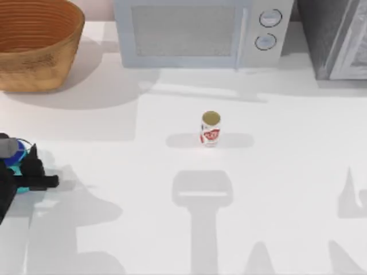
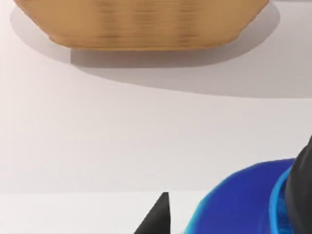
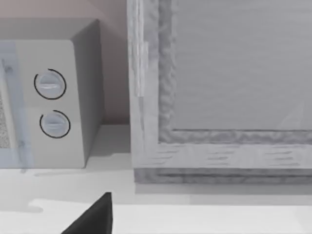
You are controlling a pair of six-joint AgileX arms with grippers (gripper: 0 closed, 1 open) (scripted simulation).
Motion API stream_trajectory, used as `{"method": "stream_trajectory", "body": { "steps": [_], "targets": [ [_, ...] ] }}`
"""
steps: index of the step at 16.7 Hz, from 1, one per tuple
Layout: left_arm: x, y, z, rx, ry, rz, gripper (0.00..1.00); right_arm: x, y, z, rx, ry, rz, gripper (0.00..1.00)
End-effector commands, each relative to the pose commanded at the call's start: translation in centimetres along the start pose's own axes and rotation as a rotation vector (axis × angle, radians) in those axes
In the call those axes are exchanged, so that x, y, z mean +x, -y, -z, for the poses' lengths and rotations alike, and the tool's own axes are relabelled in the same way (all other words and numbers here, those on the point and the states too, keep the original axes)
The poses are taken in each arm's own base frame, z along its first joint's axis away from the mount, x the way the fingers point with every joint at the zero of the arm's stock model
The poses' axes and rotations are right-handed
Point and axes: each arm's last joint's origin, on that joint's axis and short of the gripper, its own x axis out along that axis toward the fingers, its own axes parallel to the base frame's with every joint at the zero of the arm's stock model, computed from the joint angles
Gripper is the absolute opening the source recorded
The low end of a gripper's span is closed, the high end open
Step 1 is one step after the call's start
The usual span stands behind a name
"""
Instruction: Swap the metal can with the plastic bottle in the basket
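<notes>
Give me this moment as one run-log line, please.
left gripper: at plastic bottle, left table edge | metal can: upright, mid-table | basket: far left

Basket (image 1: 35,43) far left, can (image 1: 210,128) center, bottle (image 1: 17,154) left edge

Plastic bottle (image 1: 17,150) half behind left pincer (image 1: 26,172)

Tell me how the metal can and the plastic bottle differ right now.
The metal can is white with red markings and a dull gold top; the plastic bottle is bright blue. The can stands free near the table's middle, while the bottle sits at the top view's left edge, with the left gripper at it. The can is fully in view; the bottle is mostly hidden by that gripper. Both are outside the basket.
</notes>
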Motion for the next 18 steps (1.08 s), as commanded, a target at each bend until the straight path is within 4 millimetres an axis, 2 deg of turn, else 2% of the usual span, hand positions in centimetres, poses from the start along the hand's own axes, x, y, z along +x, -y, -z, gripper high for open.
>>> {"method": "stream_trajectory", "body": {
  "steps": [3, 5, 8, 11, 14, 18],
  "targets": [
    [1.7, 1.3, -1.8, 0.013, 0.038, 0.071, 0.0, 0.0, 0.0, 0.0, 0.0, 0.0, 0.0, 1.0],
    [3.4, 2.4, -4.1, 0.024, 0.085, 0.126, 0.0, 0.0, 0.0, 0.0, 0.0, 0.0, 0.0, 1.0],
    [5.9, 4.0, -9.0, 0.039, 0.16, 0.197, 0.0, 0.0, 0.0, 0.0, 0.0, 0.0, 0.0, 1.0],
    [8.0, 4.7, -14.5, 0.044, 0.195, 0.225, 0.0, 0.0, 0.0, 0.0, 0.0, 0.0, 0.0, 1.0],
    [9.6, 3.8, -19.6, 0.038, 0.176, 0.2, 0.0, 0.0, 0.0, 0.0, 0.0, 0.0, 0.0, 1.0],
    [10.8, 0.6, -24.8, 0.016, 0.095, 0.114, 0.0, 0.0, 0.0, 0.0, 0.0, 0.0, 0.0, 1.0]
  ]
}}
